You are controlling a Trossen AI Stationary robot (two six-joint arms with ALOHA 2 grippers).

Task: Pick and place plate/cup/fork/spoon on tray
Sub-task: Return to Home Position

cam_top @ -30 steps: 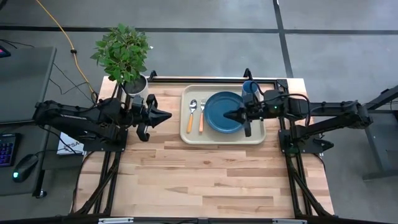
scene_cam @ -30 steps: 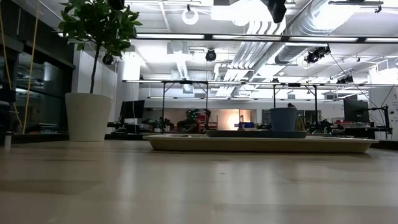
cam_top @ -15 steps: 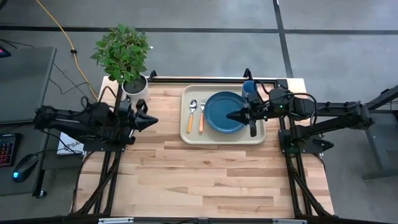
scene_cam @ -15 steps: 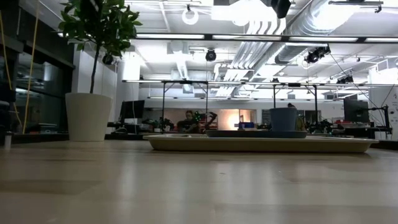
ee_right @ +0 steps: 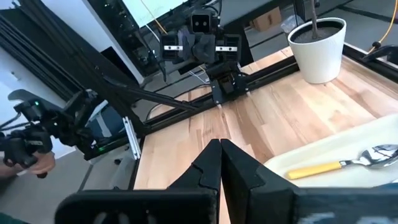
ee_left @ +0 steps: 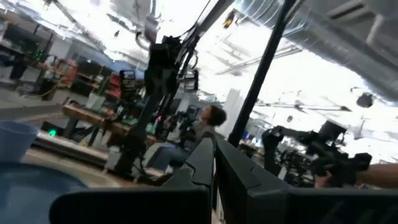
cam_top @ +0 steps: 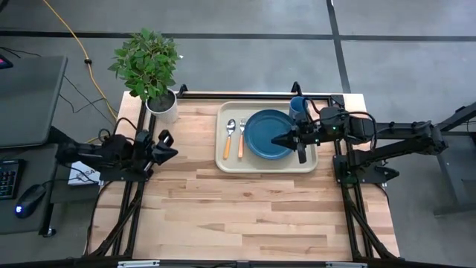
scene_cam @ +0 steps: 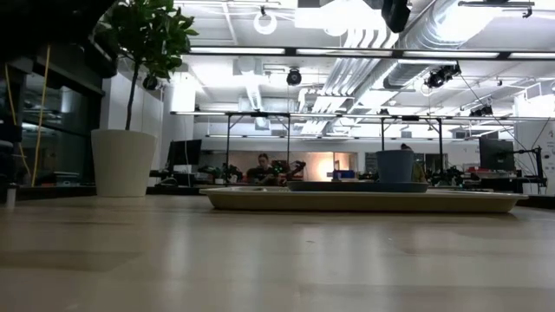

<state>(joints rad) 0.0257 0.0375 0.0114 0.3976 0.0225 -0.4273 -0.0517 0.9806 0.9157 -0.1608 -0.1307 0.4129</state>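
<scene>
The beige tray [cam_top: 223, 165] lies at the table's far middle. On it rest the dark blue plate [cam_top: 264, 134], the light-blue cup [cam_top: 298, 106] at the far right corner, and the orange-handled spoon [cam_top: 230, 138] and fork [cam_top: 241, 138] side by side left of the plate. My right gripper [cam_top: 277, 138] is shut and empty, high above the plate's right part. My left gripper [cam_top: 171, 154] is shut and empty near the table's left edge, well left of the tray. In the low view the plate [scene_cam: 355, 185] and cup [scene_cam: 395, 165] stand on the tray [scene_cam: 364, 201].
A white pot with a green plant [cam_top: 162, 104] stands at the table's far left corner. Bare wooden tabletop [cam_top: 245, 216] spreads over the whole near half. A person [scene_cam: 264, 162] sits far off in the room behind.
My left gripper has drawn back toward the table's left edge, staying shut. The tray and the things on it have kept still.
</scene>
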